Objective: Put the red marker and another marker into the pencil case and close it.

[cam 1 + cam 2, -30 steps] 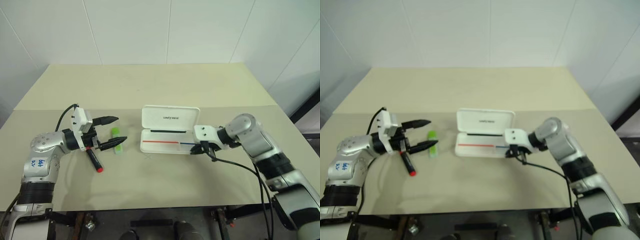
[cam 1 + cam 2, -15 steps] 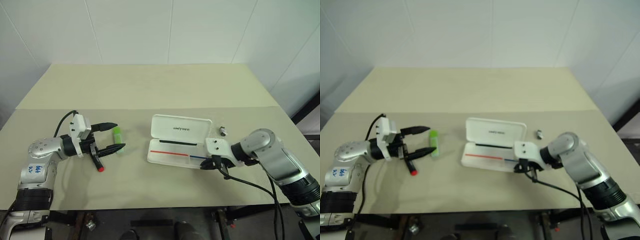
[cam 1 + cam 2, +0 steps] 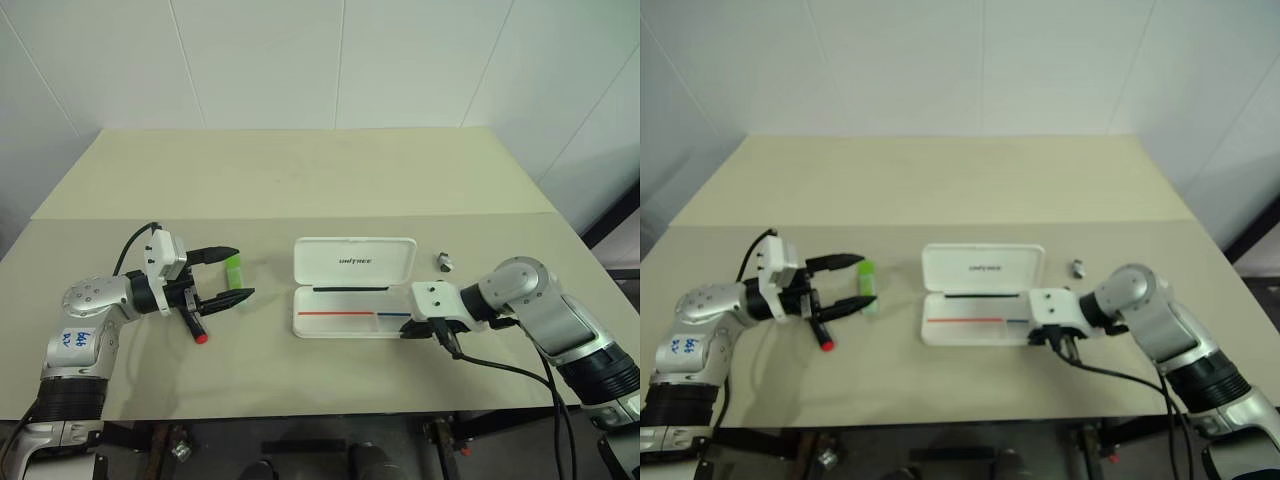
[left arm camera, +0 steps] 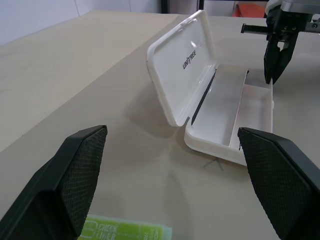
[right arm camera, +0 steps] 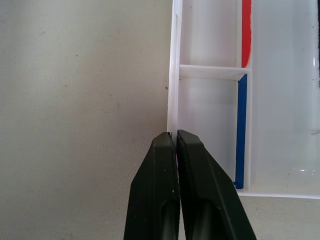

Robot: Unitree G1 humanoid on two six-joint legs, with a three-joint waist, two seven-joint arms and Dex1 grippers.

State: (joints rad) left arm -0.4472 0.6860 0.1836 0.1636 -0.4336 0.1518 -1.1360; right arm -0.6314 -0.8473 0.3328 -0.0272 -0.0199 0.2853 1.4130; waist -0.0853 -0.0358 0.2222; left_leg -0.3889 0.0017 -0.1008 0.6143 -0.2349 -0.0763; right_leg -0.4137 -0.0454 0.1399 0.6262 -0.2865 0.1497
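On the worktop (image 3: 320, 400) our spread left hand (image 3: 222, 274) hovers by the red marker (image 3: 193, 324) and green highlighter (image 3: 234, 267); our right hand (image 3: 418, 330), pressed together, touches the open pencil case (image 3: 354, 288); the markers look light, stiff, slippery, best pinched mid-barrel.

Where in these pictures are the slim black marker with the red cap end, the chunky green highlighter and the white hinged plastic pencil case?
Red marker (image 3: 194, 326): left eye view, on its black barrel.
Green highlighter (image 3: 233, 266): left eye view, mid-body.
Pencil case (image 3: 355, 263): left eye view, on the raised lid.
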